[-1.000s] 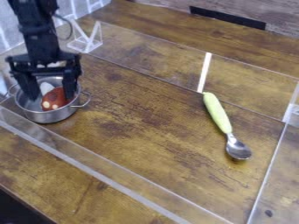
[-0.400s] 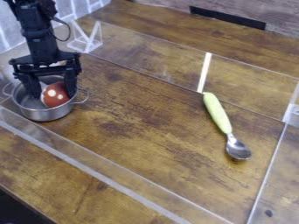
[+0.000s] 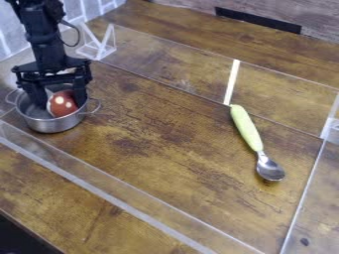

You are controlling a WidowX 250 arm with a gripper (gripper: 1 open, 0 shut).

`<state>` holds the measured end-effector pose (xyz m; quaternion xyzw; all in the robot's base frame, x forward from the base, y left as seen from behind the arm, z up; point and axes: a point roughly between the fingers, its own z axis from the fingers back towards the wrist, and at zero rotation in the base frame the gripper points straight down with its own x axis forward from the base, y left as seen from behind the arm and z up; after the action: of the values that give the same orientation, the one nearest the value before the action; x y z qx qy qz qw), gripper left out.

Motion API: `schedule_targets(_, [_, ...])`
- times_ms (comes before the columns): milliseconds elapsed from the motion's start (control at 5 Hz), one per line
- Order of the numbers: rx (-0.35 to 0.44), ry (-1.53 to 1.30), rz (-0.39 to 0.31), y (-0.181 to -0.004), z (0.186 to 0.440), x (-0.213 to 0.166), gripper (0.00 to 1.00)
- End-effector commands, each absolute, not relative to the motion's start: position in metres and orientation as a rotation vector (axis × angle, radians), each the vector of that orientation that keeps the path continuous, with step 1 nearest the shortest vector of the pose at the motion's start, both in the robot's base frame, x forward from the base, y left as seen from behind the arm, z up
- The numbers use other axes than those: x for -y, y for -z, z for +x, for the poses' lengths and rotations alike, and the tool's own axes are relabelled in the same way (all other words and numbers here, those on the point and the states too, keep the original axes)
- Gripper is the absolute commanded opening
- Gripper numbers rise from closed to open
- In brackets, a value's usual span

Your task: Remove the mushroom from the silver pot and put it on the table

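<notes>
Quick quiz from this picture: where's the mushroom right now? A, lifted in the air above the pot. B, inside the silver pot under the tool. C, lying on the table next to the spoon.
B: the mushroom sits inside the silver pot, with the open tool straddling it.

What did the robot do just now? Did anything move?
The open tool slid a little toward the back of the pot and now sits around the mushroom. It hasn't grabbed it yet. The pot and the mushroom shifted back a little; the spoon stayed put.
</notes>
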<state>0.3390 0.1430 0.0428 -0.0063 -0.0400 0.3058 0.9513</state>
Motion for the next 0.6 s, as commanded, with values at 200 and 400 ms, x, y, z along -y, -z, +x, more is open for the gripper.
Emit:
schedule_targets(200, [0.107, -0.652, 0.007, -0.0429, 0.3478, -0.1565, 1.0])
schedule_targets(400, [0.102, -0.661, 0.013, -0.0381, 0.351, -0.1589, 1.0])
